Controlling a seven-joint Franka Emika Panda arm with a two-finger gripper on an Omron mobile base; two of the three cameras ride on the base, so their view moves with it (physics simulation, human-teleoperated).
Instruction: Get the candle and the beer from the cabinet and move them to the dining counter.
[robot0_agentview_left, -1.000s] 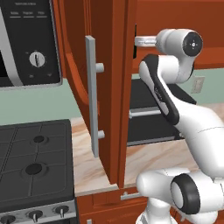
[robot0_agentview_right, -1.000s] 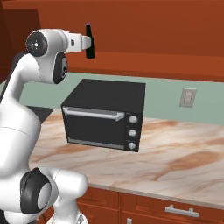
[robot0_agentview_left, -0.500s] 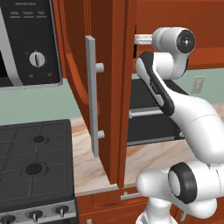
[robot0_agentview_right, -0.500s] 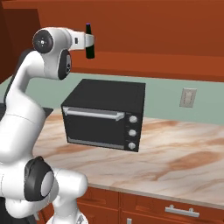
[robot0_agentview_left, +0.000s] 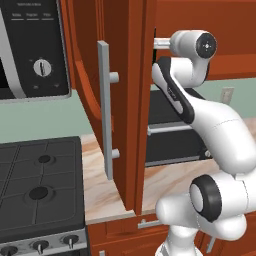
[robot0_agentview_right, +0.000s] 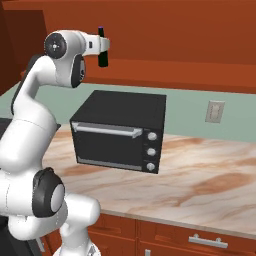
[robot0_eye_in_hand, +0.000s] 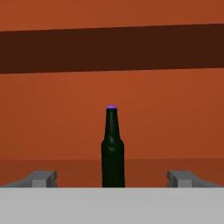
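The beer (robot0_eye_in_hand: 113, 148), a slim dark green bottle with a purple-blue cap, stands upright on the shelf inside the reddish-brown cabinet (robot0_eye_in_hand: 52, 109). It sits straight ahead of my gripper (robot0_eye_in_hand: 113, 178), centred between the two spread fingertips (robot0_eye_in_hand: 41, 178) and a short way beyond them. The gripper is open and holds nothing. In the left base view the hand reaches in behind the open cabinet door (robot0_agentview_left: 130, 100) with its long grey bar handle (robot0_agentview_left: 103, 110). In the right base view the gripper (robot0_agentview_right: 102, 50) is high up at the cabinet. The candle and the dining counter are out of view.
A black toaster oven (robot0_agentview_right: 120, 130) stands on the marbled counter (robot0_agentview_right: 210, 175) under the cabinet and below my arm. A stove (robot0_agentview_left: 40, 185) and a microwave (robot0_agentview_left: 30, 50) lie to the left of the open door. A wall outlet (robot0_agentview_right: 215, 111) is on the green wall.
My wrist has shifted slightly toward the cabinet opening and the elbow has risen. The jaws have stayed open.
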